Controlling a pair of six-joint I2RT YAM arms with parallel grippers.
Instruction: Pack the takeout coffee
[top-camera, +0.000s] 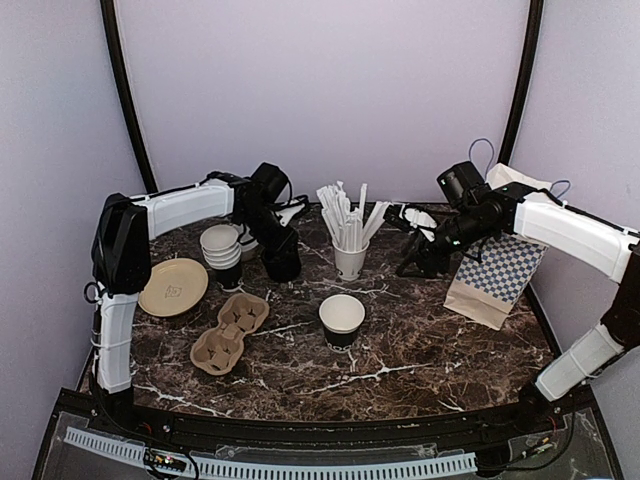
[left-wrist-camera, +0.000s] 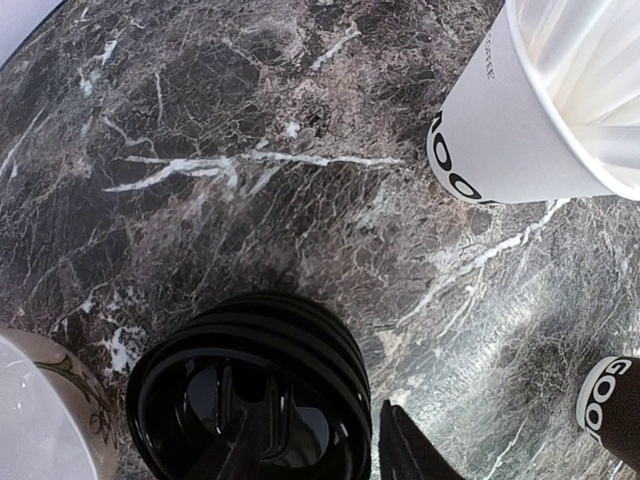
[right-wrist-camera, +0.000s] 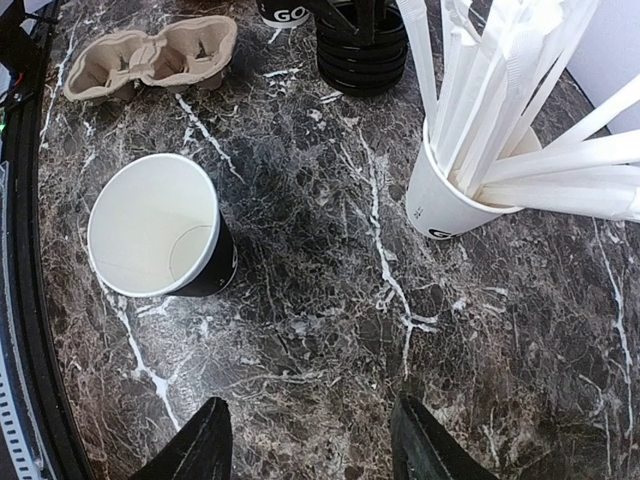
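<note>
Right end effector (right-wrist-camera: 310, 410), fingers spread, hovers above the marble desk (right-wrist-camera: 330, 300) right of the straw cup (top-camera: 350, 262), on whose near side the open-topped takeout coffee cup (top-camera: 342, 320) stands. The left end effector (top-camera: 283, 260), fingers spread astride the rim of the black lid stack (left-wrist-camera: 250, 340), hangs to the straw cup's left.

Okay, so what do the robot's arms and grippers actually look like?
Both the left arm and right arm have white, boxy link shells joined by bulky black joint housings. A thin pale cable loops above the right arm's wrist. The left gripper and right gripper each end in two plain black, tapered fingers. No markings are readable.
</note>
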